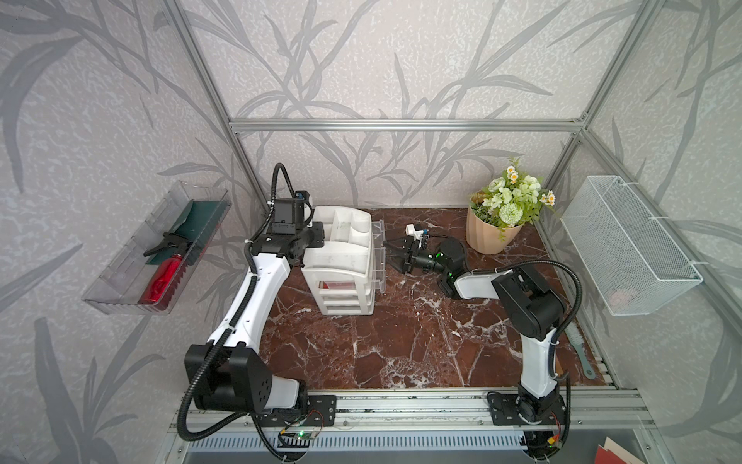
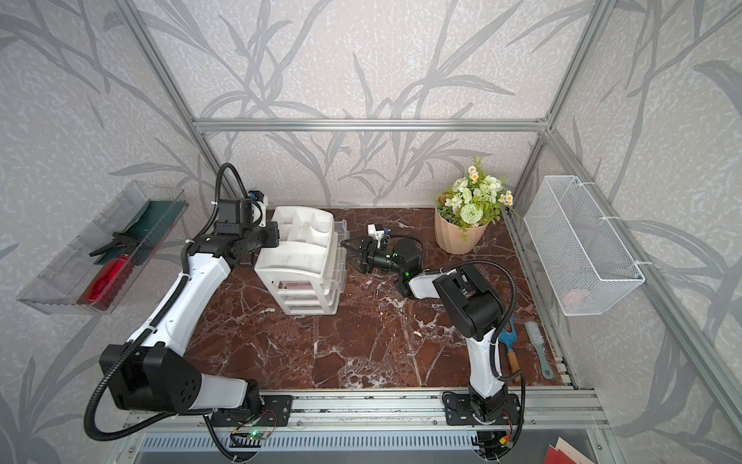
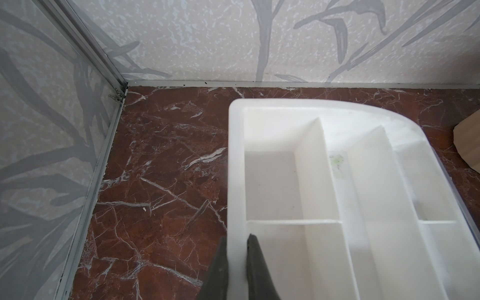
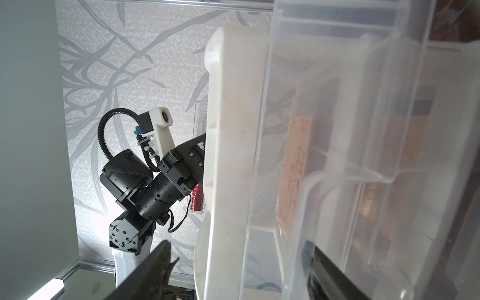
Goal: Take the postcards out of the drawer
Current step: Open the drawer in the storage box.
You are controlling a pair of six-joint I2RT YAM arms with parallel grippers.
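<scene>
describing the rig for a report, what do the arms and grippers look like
The left arm and right arm share white link shells, black joint housings and a black corrugated conduit alongside. The left gripper and right gripper are black with tapered dark fingers. Each wrist carries a white camera mount with a blue connector; green lights glow on the right arm.

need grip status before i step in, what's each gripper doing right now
left gripper: shut on the organizer rim
right gripper: open, holding nothing, jaws at the drawer front
</scene>
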